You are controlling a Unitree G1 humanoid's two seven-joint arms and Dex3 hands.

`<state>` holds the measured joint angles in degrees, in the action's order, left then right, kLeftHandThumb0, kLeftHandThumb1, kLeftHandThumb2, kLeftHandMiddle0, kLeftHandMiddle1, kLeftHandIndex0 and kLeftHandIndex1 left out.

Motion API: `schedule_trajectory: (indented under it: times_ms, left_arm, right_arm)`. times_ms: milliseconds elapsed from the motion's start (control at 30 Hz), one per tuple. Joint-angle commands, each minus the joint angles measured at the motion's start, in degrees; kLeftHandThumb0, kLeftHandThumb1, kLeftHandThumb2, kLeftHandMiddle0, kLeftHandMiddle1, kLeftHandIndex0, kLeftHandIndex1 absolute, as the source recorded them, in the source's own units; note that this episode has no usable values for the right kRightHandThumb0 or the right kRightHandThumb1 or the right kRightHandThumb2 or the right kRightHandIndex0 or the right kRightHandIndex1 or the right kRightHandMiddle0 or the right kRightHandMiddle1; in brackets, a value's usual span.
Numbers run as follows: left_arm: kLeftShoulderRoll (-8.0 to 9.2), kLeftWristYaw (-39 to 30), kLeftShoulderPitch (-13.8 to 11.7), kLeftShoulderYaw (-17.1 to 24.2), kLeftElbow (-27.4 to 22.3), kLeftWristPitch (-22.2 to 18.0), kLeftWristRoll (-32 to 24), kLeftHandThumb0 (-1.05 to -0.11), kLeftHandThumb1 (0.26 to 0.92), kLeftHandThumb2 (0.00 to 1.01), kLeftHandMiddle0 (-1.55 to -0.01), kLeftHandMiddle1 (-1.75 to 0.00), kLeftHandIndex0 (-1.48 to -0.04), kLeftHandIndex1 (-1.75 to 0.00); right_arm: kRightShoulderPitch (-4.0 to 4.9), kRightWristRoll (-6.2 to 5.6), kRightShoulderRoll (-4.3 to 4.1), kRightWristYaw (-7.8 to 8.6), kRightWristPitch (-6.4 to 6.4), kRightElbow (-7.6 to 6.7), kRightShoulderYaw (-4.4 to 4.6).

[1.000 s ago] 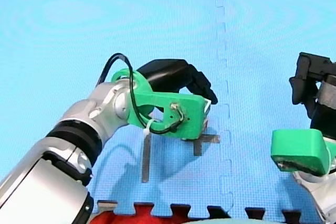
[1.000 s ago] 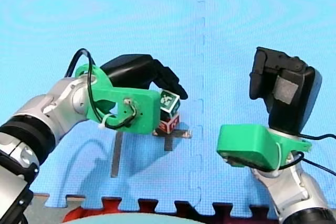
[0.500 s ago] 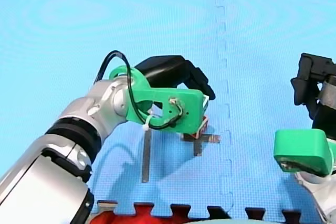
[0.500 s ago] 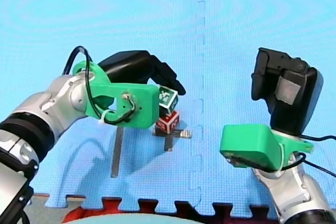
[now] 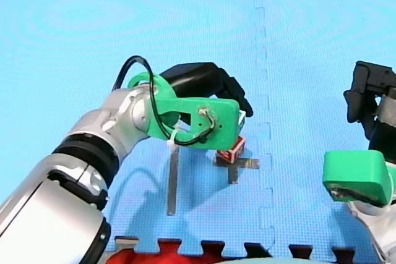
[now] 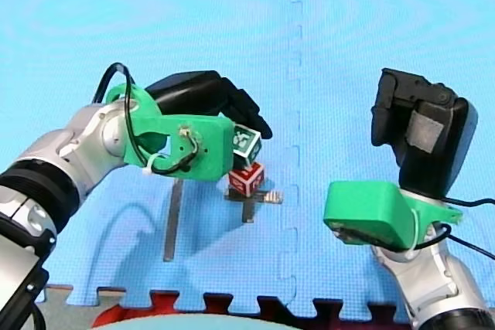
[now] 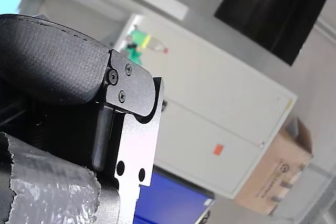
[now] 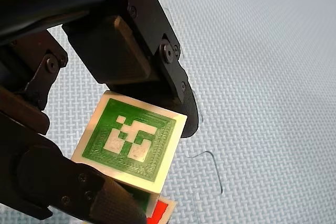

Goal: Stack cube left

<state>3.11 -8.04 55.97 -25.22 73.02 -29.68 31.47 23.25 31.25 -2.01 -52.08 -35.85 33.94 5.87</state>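
Between left hand (image 6: 203,95) fingers (image 6: 252,118), green cube (image 6: 246,143) hangs above red cube (image 6: 248,181).

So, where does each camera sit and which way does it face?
First head view: head, down at mat; both arms show.
Second head view: same, slightly aside; left hand holds green cube above red cube, right hand at right.
First wrist view: wrist, past a hand toward a cabinet.
Second wrist view: left wrist, at green cube; second head view shares it.
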Motion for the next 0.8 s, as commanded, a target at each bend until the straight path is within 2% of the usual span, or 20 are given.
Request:
schedule_trajectory:
  times_ms: [0,267,567,767]
  left_arm:
    - [0.09,-0.9,0.5,0.2,0.1,0.5,-0.4,-0.489,0.784,0.0,-0.91,-1.65,-1.35,0.0]
    - [0.0,-5.6,1.3,0.3,0.4,2.5,-1.0,-0.487,0.783,0.0,-0.91,-1.64,-1.35,0.0]
    - [-0.2,-6.6,1.3,0.4,0.3,3.6,-1.1,-0.491,0.782,0.0,-0.94,-1.55,-1.34,0.0]
    - [-0.3,-6.6,0.8,0.5,0.3,3.3,-1.1,-0.485,0.782,0.0,-0.95,-1.53,-1.34,0.0]
  right_arm:
    - [0.12,0.09,-0.12,-0.03,0.35,-0.34,-0.13]
    - [0.53,0.38,-0.08,-0.25,0.44,0.01,-0.04]
    - [0.86,0.74,-0.23,-0.77,0.19,0.57,0.17]
    - [0.99,0.77,-0.1,-0.84,0.36,0.32,0.27]
